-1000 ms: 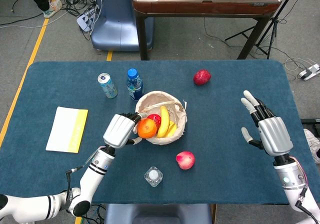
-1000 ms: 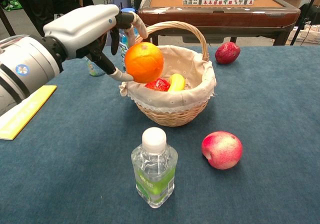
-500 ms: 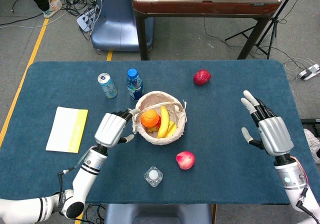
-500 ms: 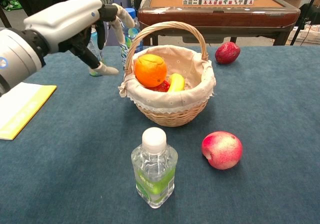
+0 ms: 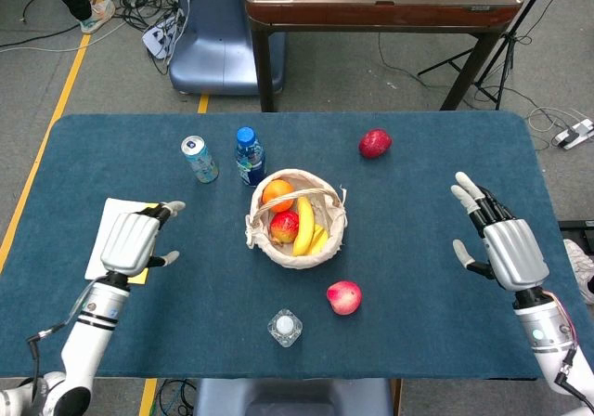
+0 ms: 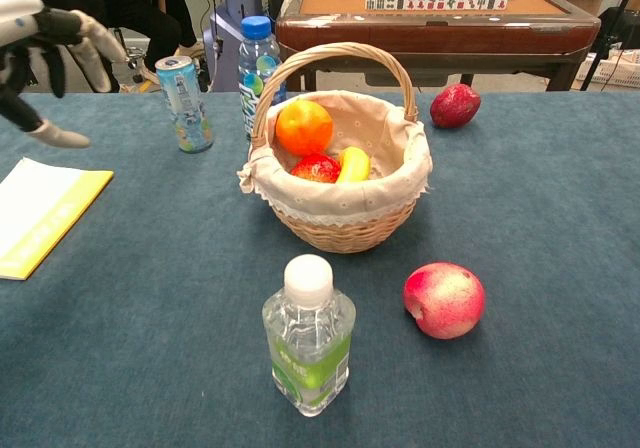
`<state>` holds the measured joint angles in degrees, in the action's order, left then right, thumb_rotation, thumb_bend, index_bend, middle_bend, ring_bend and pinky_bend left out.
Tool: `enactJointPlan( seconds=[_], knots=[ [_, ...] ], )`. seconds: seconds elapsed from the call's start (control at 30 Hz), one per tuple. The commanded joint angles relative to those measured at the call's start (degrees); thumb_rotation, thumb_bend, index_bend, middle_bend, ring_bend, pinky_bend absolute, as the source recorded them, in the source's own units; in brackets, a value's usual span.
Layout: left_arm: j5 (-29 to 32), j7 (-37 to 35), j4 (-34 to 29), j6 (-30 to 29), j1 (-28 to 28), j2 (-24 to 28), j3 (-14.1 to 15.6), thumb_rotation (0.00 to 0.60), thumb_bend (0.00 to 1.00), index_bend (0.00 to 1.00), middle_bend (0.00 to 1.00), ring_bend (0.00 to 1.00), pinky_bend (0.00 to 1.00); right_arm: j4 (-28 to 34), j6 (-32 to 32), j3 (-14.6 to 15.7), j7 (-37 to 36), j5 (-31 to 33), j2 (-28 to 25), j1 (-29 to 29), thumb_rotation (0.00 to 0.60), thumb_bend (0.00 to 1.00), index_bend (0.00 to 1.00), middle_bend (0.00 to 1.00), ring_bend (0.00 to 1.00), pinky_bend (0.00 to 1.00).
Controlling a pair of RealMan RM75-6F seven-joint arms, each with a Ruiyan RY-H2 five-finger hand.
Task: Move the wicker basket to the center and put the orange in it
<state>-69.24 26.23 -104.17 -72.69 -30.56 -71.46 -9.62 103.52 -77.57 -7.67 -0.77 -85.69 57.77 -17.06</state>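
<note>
Wicker basket (image 6: 345, 218) handle partly hides the orange (image 6: 304, 127).

Light was bright, even and diffuse in both views, apparently from overhead, leaving only soft, faint shadows close under the cloth-lined wicker basket (image 6: 340, 183) and the clear plastic water bottle (image 6: 308, 338). The blue felt-covered table (image 5: 418, 277) showed no glare. Focus was sharp throughout; the chest view bent slightly at its edges.
</note>
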Motion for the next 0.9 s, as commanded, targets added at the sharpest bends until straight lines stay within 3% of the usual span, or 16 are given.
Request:
enactJointPlan(
  seconds=[0.03, 0.27, 0.5, 0.9],
  knots=[
    [0.82, -2.28, -0.36, -1.08, 2.72, 2.94, 1.74, 0.600, 0.07, 0.31, 0.35, 0.46, 0.63, -0.60, 0.61, 0.67, -0.37, -0.69, -0.60, 0.08, 0.600, 0.41, 0.00, 0.03, 0.07, 0.28],
    [-2.32, -8.16, 1.96, -5.82, 8.11, 6.13, 3.92, 0.600, 0.07, 0.32, 0.35, 0.44, 0.57, -2.21, 1.31, 2.58, -2.52, -2.17, -1.98, 0.97, 0.600, 0.41, 0.00, 0.09, 0.08, 0.28],
    [-5.73, -11.74, 4.48, -10.13, 13.10, 8.00, 6.34, 0.600, 0.07, 0.32, 0.35, 0.43, 0.54, -5.50, -3.94, 4.84, -2.00, -5.40, -0.90, 4.65, 0.600, 0.41, 0.16, 0.21, 0.20, 0.37],
    [-9.45, -11.45, 2.75, -16.23, 20.15, 9.59, 9.42, 0.600, 0.07, 0.32, 0.35, 0.43, 0.53, -7.55, -10.55, 7.54, -1.82, -4.34, 0.06, 11.87, 0.600, 0.41, 0.26, 0.28, 0.28, 0.43]
  ],
)
